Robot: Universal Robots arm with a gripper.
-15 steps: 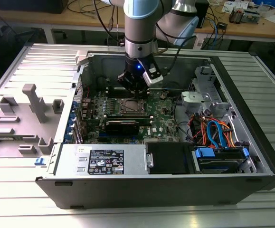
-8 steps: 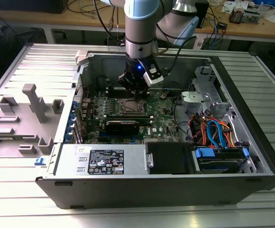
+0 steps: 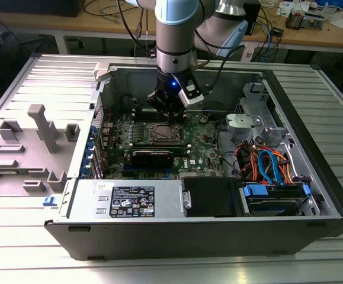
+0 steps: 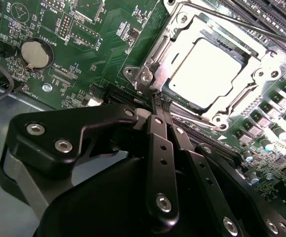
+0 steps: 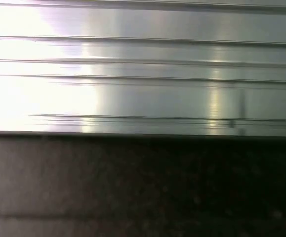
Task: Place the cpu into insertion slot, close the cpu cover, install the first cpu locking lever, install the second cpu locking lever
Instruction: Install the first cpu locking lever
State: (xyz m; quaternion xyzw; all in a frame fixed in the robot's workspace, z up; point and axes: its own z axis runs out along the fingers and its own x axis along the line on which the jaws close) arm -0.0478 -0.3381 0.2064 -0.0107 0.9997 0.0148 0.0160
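1. The arm (image 3: 177,35) is reaching almost straight down into the open computer case (image 3: 313,177), its wrist pointing down at the green motherboard (image 4: 83,74).
2. The gripper (image 3: 170,112) is hanging low over the board, just beside the insertion slot (image 3: 164,132) on its far side in the exterior view.
3. In the second wrist view the gripper (image 4: 159,101) is holding its two black fingers (image 4: 155,148) drawn tightly together, with the tips sitting right at one corner of the socket. I cannot tell whether anything is pinched between them.
4. The cpu (image 4: 204,74) is lying flat in the socket, its pale metal top glaring in the light.
5. The cpu cover (image 4: 181,24) is lying down over the chip and framing it through its central window.
6. A thin metal rod (image 4: 241,23) is running along the far edge of the cover.
7. A round coin battery (image 4: 36,53) is sitting in its holder on the board, well apart from the socket.
8. White printed lettering is showing all over the board, and a black sticker (image 3: 132,203) full of small print and marks is facing up on the metal box at the case's near edge.
9. The first wrist view is looking onto a ribbed, shiny metal surface (image 5: 143,74).
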